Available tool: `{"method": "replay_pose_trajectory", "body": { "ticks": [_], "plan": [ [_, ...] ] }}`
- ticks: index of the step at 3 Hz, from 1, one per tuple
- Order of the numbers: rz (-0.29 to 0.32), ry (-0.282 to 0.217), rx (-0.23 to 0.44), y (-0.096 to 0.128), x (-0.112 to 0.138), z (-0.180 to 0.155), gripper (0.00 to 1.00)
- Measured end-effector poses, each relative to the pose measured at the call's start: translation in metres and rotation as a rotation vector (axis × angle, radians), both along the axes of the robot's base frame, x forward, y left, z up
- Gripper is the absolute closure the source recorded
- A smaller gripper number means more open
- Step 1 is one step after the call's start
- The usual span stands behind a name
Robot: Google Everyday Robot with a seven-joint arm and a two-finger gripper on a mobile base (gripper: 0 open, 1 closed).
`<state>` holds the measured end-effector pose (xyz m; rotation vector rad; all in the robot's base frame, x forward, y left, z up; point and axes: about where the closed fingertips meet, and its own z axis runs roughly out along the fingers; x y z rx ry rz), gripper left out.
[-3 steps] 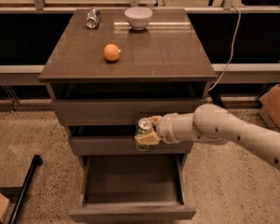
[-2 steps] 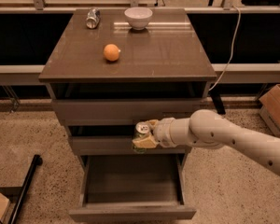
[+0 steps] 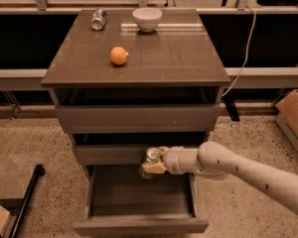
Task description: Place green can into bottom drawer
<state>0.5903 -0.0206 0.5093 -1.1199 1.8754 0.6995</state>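
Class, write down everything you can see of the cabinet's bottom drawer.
The bottom drawer is grey-brown, wood-like: a wide shallow tray with a plain flat front, the lowest of three, pulled well out. The gripper, shut on the green can, hangs over its back part, by the front of the middle drawer; the can seems not to touch it.

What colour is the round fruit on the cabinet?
The round fruit is orange in the camera view; the claw holds a green soda can above the bottom drawer.
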Motion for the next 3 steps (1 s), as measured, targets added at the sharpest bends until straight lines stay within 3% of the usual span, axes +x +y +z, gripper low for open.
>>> {"method": "replay_pose_trajectory", "body": {
  "ticks": [1,3],
  "plan": [
    [0.007,0.082,0.022,0.000,-0.004,-0.048,1.00],
    [0.001,0.033,-0.070,0.015,-0.004,-0.069,1.00]
  ]
}}
